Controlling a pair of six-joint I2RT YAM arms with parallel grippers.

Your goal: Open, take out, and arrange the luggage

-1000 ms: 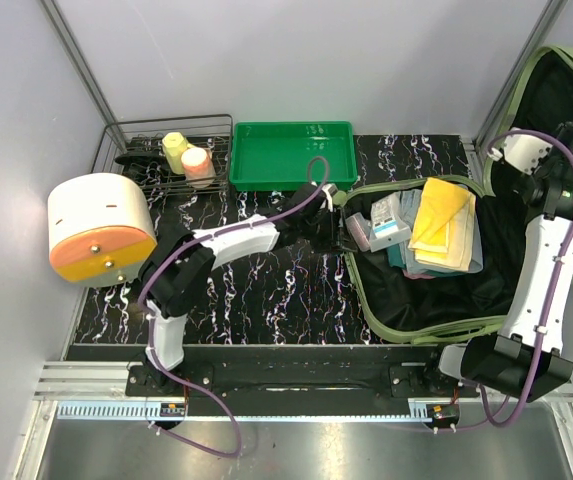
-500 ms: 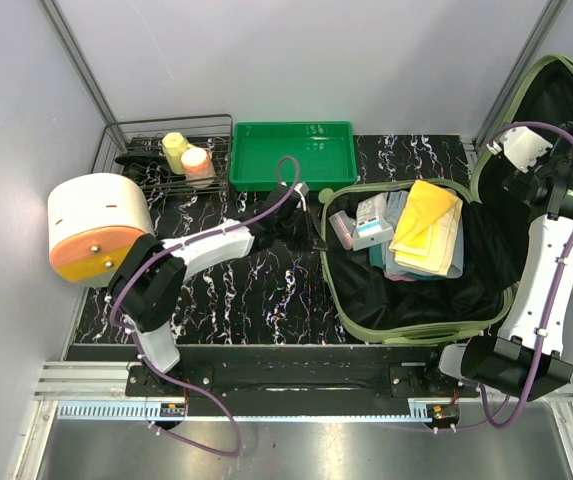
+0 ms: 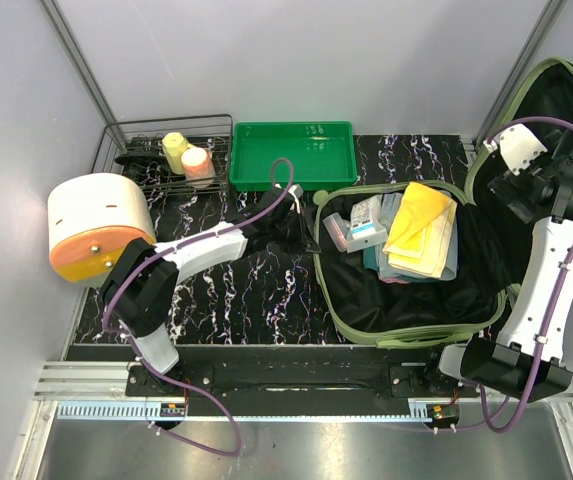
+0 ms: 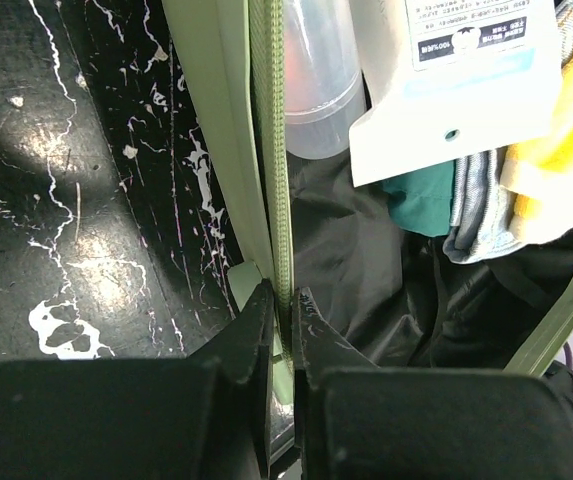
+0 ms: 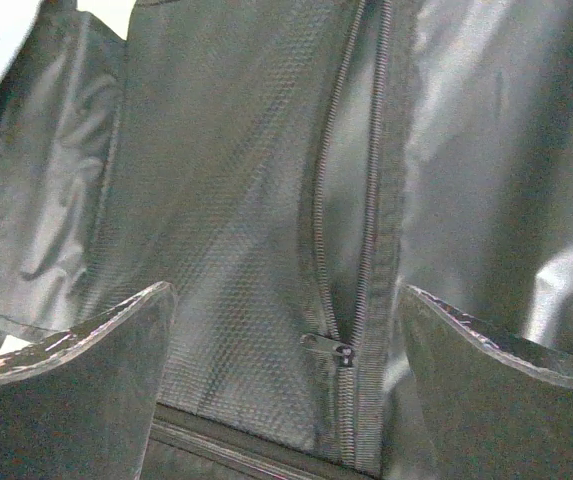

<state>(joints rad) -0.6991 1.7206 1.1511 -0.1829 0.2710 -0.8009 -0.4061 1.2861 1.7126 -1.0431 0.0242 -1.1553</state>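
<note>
One printed item only: a white hang card (image 4: 466, 95) on a packet inside the suitcase (image 4: 216, 150), seen in the left wrist view. A dark strip near the card's top edge carries two lines of small white print. The characters are blurred and not readable; the second line may begin with digits, cannot tell. A pale blue band runs below the strip, with nothing legible on it. In the top view the same card (image 3: 370, 232) is too small and its print is unreadable. Right wrist view: no readable text.
</note>
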